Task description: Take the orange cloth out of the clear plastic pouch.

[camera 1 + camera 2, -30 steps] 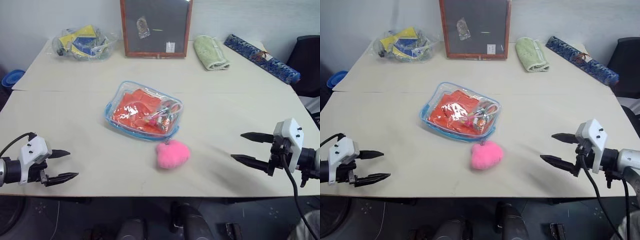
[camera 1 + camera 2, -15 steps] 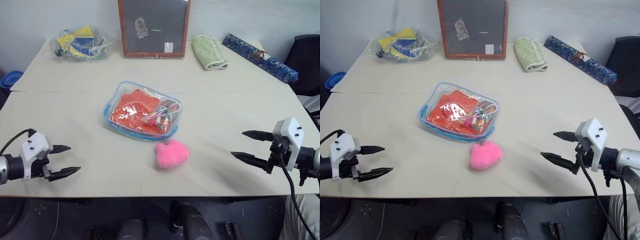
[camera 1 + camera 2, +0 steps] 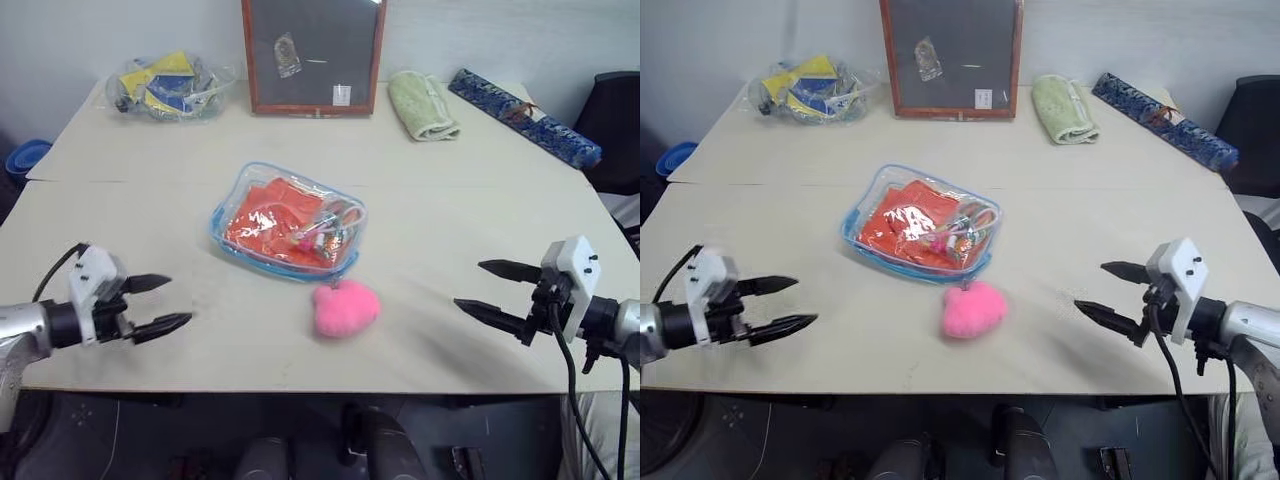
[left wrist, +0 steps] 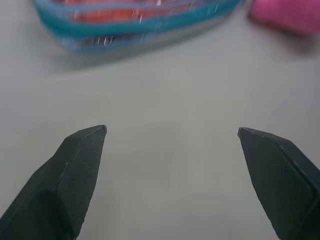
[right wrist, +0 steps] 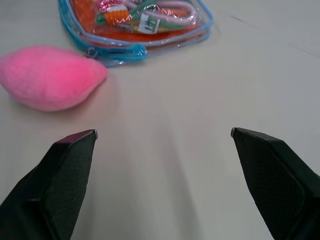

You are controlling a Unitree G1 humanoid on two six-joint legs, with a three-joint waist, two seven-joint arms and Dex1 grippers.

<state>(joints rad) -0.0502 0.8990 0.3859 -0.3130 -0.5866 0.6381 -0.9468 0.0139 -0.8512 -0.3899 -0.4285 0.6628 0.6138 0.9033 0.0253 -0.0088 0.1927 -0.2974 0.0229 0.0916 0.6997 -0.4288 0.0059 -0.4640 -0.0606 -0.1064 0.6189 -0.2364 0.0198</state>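
The clear plastic pouch (image 3: 288, 222) with light blue edging lies flat at the table's middle. Inside it sits the orange cloth (image 3: 268, 218), beside some small colourful items. My left gripper (image 3: 165, 303) hovers open over the near left of the table, pointing toward the pouch and well short of it. At the near right my right gripper (image 3: 482, 288) stands open too, aimed at the pouch from the other side. The left wrist view shows the pouch's blue edge (image 4: 145, 27) ahead of the open fingers; the right wrist view shows the pouch (image 5: 140, 22) beyond them.
A pink plush (image 3: 345, 309) lies just in front of the pouch. At the back stand a framed dark board (image 3: 312, 55), a clear bag of yellow and blue items (image 3: 168, 86), a pale green towel (image 3: 422, 104) and a long blue patterned roll (image 3: 524, 116).
My left gripper has moved right and a little up, toward the pouch, and turned inward. The right gripper has stayed almost where it was. Pouch and plush have not moved.
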